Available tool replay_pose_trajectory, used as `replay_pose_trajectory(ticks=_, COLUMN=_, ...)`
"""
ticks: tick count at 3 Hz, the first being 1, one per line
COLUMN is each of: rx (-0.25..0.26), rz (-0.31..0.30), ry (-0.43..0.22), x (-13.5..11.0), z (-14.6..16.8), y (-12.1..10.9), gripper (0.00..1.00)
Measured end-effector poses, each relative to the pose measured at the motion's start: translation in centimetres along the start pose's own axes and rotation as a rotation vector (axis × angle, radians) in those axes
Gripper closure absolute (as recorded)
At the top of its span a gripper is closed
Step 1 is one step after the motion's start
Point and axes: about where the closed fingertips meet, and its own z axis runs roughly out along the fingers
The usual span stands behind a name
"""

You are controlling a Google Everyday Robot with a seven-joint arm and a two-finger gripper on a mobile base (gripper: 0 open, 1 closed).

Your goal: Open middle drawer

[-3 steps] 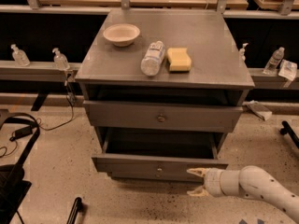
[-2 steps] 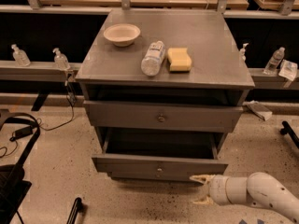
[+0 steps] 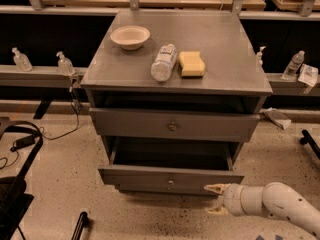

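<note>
The white arm (image 3: 287, 209) comes in from the lower right corner of the camera view and reaches leftward, low down and nearly level, its thick rounded segments narrowing to a short cylindrical wrist (image 3: 238, 200). At its end the gripper (image 3: 212, 199) sits low in the right half of the view and points left. Its two pale, pointed fingers (image 3: 216, 188) are spread apart, one above the other, the upper roughly level, the lower angled slightly down, with nothing held between them.

bowl (image 3: 130, 36), bottle (image 3: 163, 62), sponge (image 3: 192, 64) lie left to right on the cabinet (image 3: 225, 49); gripper (image 3: 212, 200) before the right end of the middle drawer.
</note>
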Motion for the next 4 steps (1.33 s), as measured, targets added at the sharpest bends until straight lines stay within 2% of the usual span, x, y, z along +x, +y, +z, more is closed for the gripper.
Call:
replay_pose_trajectory(ticks=1, rx=0.027, rz=-0.03, ry=0.051, x=1.0, z=1.6, y=-2.9, gripper=0.46)
replay_pose_trajectory(ticks=2, rx=0.041, rz=-0.042, ry=0.072, x=1.5, z=2.9, y=-4.8, gripper=0.43)
replay_pose_trajectory(ticks=4, rx=0.071, rz=0.002, ry=0.069, x=2.4, z=5.1, y=-6.9, gripper=0.05)
